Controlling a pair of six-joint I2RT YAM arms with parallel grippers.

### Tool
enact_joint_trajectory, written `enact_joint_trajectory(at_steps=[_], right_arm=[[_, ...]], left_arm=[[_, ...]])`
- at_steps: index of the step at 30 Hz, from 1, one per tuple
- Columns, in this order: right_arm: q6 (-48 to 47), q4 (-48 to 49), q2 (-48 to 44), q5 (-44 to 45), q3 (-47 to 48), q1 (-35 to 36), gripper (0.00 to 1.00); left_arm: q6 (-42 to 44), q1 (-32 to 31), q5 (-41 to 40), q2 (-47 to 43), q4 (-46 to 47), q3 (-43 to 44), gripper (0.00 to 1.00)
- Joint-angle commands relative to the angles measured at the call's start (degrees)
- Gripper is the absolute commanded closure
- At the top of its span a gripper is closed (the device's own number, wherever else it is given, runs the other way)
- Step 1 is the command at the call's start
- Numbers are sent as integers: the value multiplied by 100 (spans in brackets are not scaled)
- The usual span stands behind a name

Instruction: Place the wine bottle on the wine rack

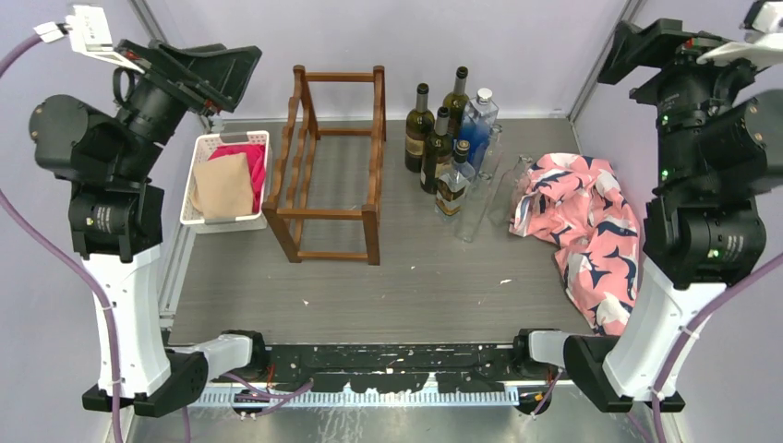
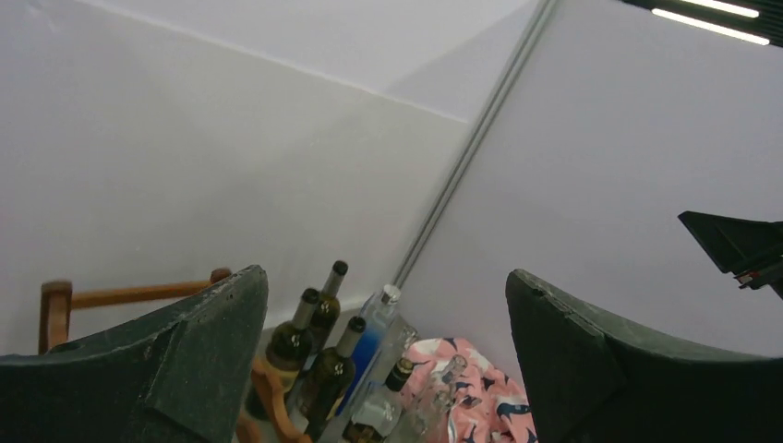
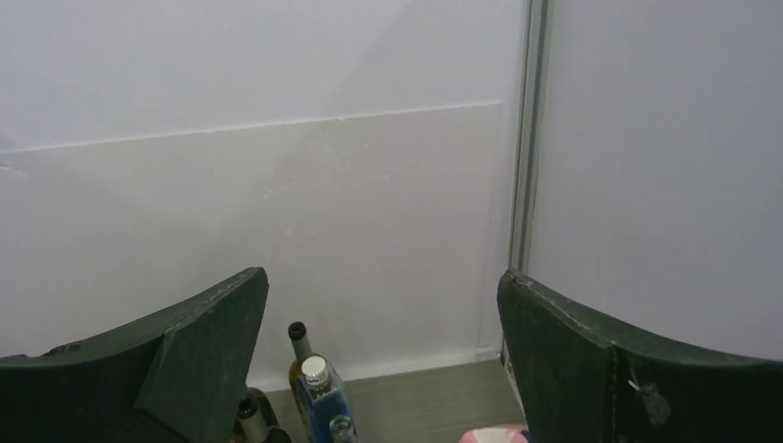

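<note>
From above, the wine rack (image 1: pixel 331 166) is standing upright toward the far left of the desk, just beside a white basket (image 1: pixel 231 137) that is holding tan and pink cloths. The dark wine bottles (image 1: pixel 420 134) are standing near the middle of the far edge, right of the rack and apart from it. They are bunched with a blue bottle (image 1: pixel 477 125) and some clear bottles (image 1: pixel 454 185). A pink patterned cloth (image 1: pixel 582 221) is lying by the right edge. The left arm (image 1: pixel 111 212) and right arm (image 1: pixel 706 231) are hanging high over the side edges.

In the left wrist view, the left gripper (image 2: pixel 383 275) is gaping wide and gripping nothing, with bottle necks and a rack post showing below it.

In the right wrist view, the right gripper (image 3: pixel 380 275) is likewise spreading wide and empty, facing the back wall above a few bottle tops.
</note>
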Motion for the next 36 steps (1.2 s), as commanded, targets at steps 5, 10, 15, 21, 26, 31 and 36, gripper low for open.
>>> enact_joint_trajectory(at_steps=[5, 10, 15, 21, 26, 31, 36], right_arm=[[326, -731, 542, 106, 8, -219, 0], [-58, -821, 558, -845, -664, -234, 0], [-502, -1167, 621, -1703, -1274, -84, 0], [-913, -1321, 643, -2776, -1943, -7, 0], [-1147, -1430, 571, -3386, -2405, 20, 0], [-1681, -1687, 486, -4070, -2796, 34, 0], [-2125, -1710, 467, -4769, -3333, 38, 0]], left_arm=[[-20, 342, -39, -163, -935, -643, 1], [-9, 395, 175, -38, -1555, -730, 1], [820, -948, -1154, 617, -3148, 313, 1], [1374, -2060, -2064, 1013, -3787, 482, 1], [1335, -2406, -2013, 378, -2693, -952, 0], [1190, -2496, -1774, 150, -2130, -1770, 0], [1222, -2513, -1595, 314, -2101, -1725, 1]])
